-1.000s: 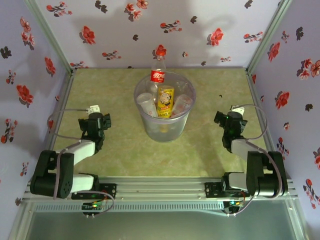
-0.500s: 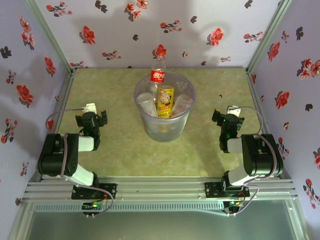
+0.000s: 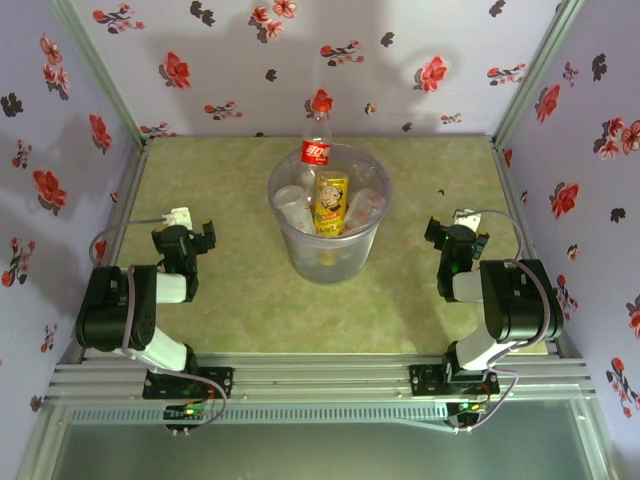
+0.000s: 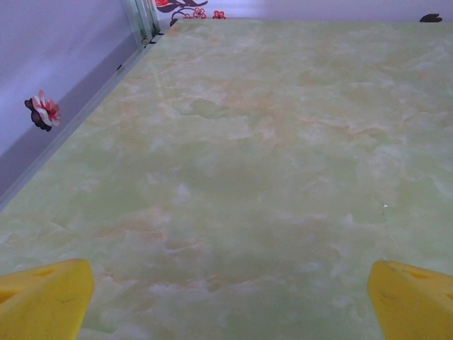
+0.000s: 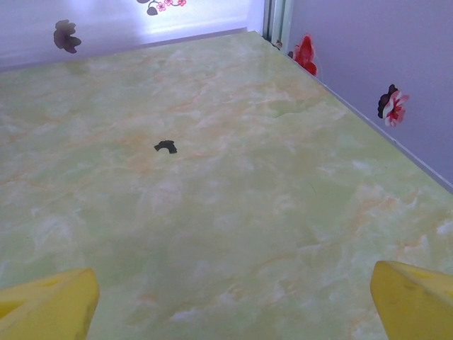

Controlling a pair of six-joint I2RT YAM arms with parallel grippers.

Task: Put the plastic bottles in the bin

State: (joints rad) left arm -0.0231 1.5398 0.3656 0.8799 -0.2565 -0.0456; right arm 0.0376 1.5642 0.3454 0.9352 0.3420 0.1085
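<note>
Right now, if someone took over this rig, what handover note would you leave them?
Left gripper: fingers open, empty, above bare table.
Right gripper: open, empty.
Bin mid-table holds the yellow-labelled bottle and several clear bottles.
Red-labelled bottle at its far rim: inside or behind, cannot tell.
Done: nearly all. Left: check that bottle, bin it if needed.
</note>
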